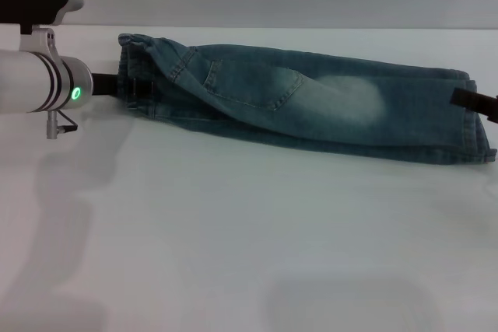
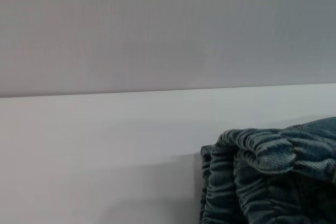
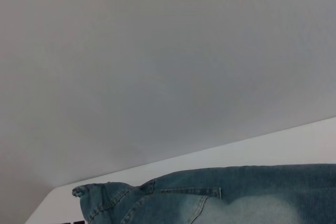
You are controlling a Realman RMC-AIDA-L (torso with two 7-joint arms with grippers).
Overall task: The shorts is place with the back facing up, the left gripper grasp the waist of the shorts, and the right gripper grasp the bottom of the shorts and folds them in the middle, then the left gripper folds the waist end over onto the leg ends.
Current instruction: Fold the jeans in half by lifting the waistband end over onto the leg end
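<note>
Head view has the white table [image 1: 233, 254] nearest, and beyond it the shorts [image 1: 311, 103] already folded lengthwise into a long denim band, one back pocket [image 1: 253, 83] showing on top. The left gripper [image 1: 117, 85] meets the waist [image 1: 140, 75] at one end; whether its jaws clamp the cloth cannot be told. At the other end, the right gripper [image 1: 475, 101] is over the leg ends [image 1: 478, 126], jaws likewise unclear. Left wrist view shows the ruffled waistband close up.

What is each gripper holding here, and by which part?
Whether either one holds the shorts, already folded lengthwise, cannot be told. The left gripper is at the waist and the right gripper over the leg ends, but it is unclear whether their jaws clamp the cloth.
</note>
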